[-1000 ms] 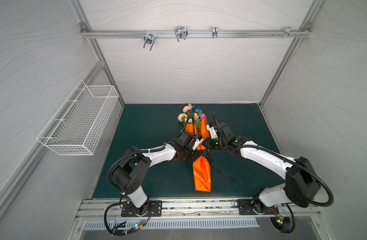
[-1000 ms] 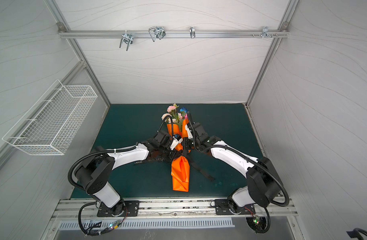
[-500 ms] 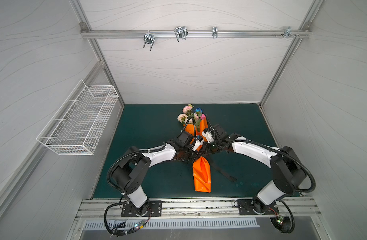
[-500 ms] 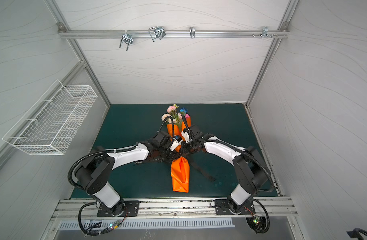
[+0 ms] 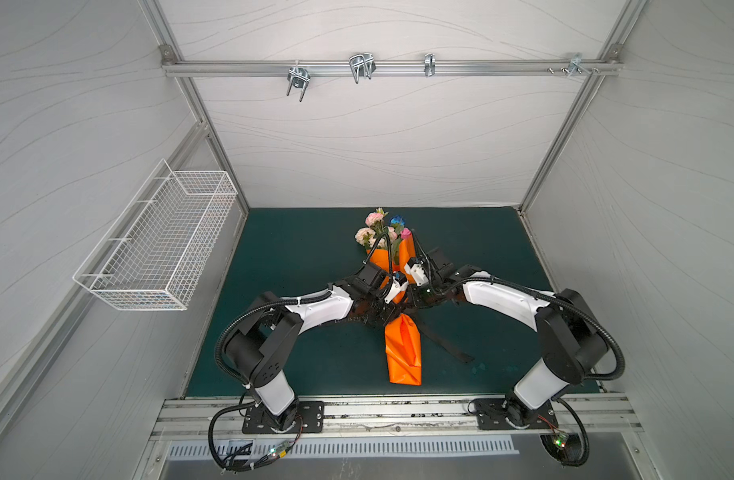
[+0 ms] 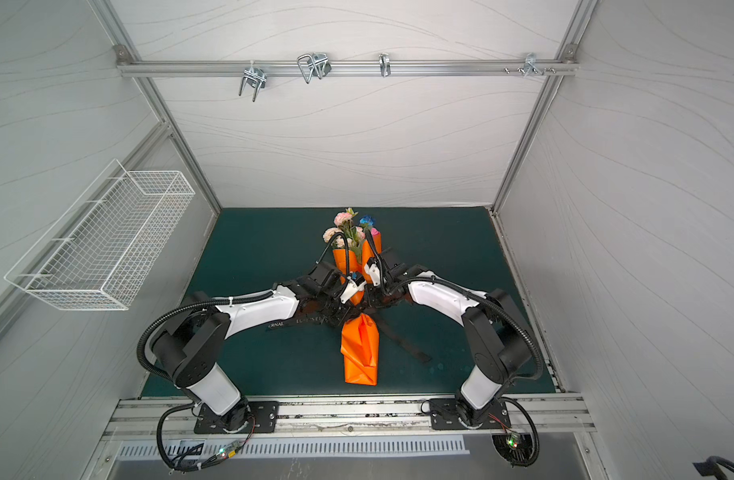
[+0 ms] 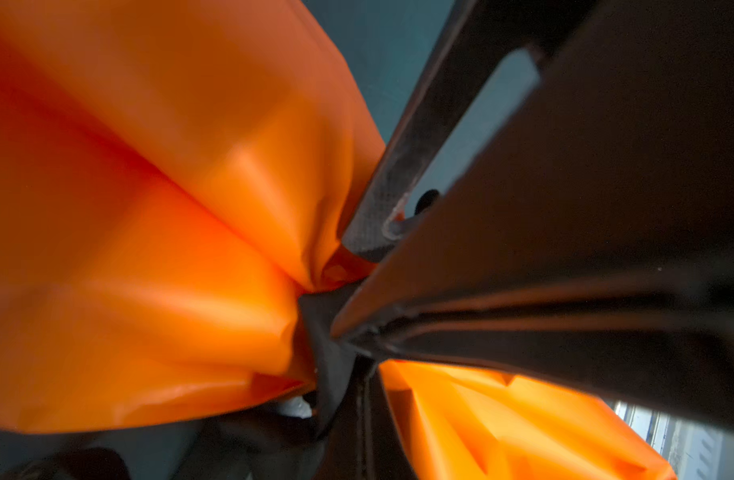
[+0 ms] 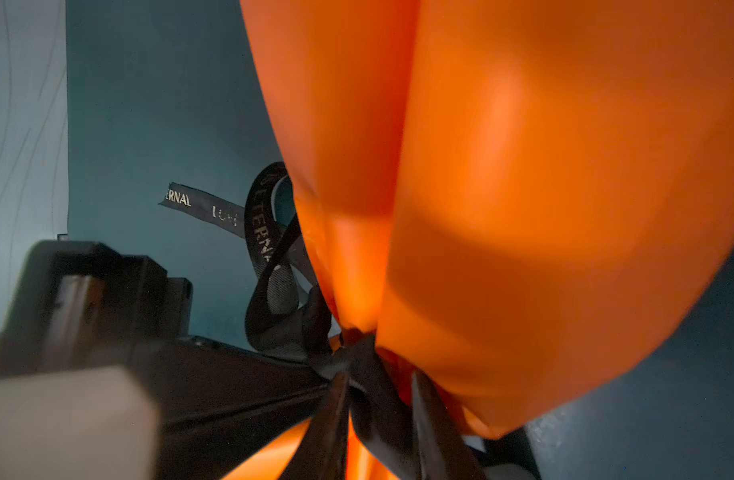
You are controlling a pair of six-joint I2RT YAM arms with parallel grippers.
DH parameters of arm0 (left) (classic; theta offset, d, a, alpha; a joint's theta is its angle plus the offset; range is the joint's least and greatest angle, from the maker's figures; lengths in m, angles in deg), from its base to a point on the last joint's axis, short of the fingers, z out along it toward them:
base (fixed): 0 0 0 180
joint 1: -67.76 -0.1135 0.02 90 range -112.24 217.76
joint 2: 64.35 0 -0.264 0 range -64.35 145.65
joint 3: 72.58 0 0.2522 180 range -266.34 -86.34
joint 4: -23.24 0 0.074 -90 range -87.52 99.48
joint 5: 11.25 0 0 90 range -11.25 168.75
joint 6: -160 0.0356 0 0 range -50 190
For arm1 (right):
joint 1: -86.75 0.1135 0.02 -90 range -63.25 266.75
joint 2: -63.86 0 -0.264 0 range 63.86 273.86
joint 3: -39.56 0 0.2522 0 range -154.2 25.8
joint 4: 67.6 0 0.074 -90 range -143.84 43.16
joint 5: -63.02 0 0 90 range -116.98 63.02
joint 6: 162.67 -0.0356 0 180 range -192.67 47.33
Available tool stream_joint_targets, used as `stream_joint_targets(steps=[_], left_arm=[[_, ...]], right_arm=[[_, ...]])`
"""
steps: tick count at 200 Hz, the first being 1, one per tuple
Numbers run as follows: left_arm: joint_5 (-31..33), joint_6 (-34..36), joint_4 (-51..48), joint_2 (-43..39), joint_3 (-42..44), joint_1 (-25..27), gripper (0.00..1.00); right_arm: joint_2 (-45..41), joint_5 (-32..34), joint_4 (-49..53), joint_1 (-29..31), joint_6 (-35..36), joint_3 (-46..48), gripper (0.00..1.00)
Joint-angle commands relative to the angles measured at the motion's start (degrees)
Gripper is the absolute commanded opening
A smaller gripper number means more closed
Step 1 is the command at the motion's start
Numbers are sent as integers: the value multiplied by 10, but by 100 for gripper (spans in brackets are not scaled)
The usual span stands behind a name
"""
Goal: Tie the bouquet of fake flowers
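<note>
Orange paper (image 5: 402, 349) wraps the pink-cream-blue bouquet (image 5: 378, 232); left gripper (image 7: 334, 330) pinches ribbon (image 8: 265, 232), right gripper (image 8: 378, 399) parted.

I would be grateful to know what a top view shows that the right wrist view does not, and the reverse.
Only a top view shows the blooms of the bouquet of fake flowers and the wire basket on the side wall. Only the right wrist view shows, up close, the black ribbon curling into a loop and gathered tight where the paper is pinched in. Both show the orange wrapping paper, a tail of the ribbon lying flat, and the green mat.
</note>
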Motion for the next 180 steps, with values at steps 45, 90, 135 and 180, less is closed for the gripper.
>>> stream_joint_targets(steps=[45,90,135,180], left_arm=[[1,5,-11,14,-17,4,0],[1,2,-8,13,-15,4,0],[0,1,-7,13,-14,4,0],[-1,1,-9,13,-10,4,0]], right_arm=[[16,-32,-30,2,13,-4,31],[33,-20,-34,7,15,0,34],[38,-7,-50,17,11,0,25],[16,13,-85,16,-10,4,10]])
